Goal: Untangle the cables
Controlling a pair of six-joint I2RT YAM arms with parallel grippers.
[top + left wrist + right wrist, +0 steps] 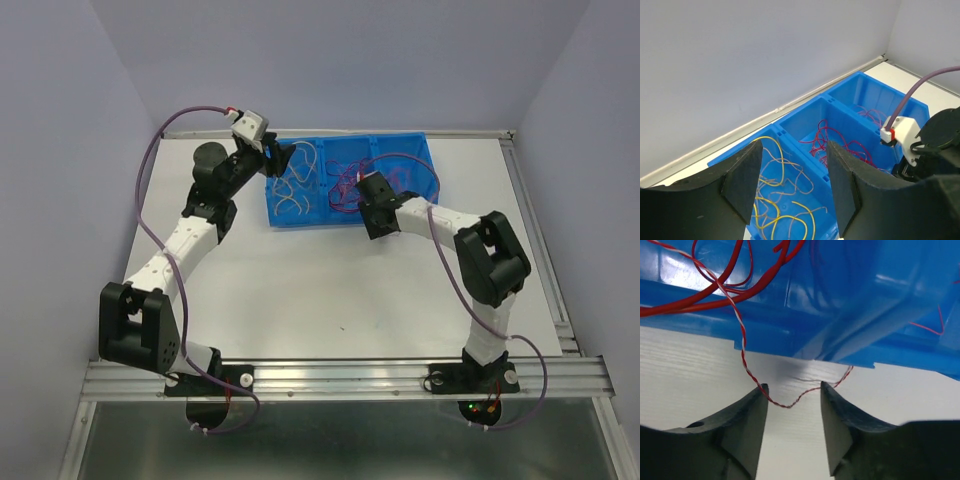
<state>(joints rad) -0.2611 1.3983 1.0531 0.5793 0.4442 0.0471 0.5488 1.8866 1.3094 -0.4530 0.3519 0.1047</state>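
Right wrist alone shows a red-white cable (pixel 785 406) sagging inside the released right pincer (pixel 793 386)

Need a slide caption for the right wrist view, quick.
Open right hand straddles a red-and-white twisted wire trailing from the blue bin over the table.

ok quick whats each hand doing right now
left hand: open, holding nothing
right hand: open, a red-and-white twisted cable runs between its fingers, not clamped
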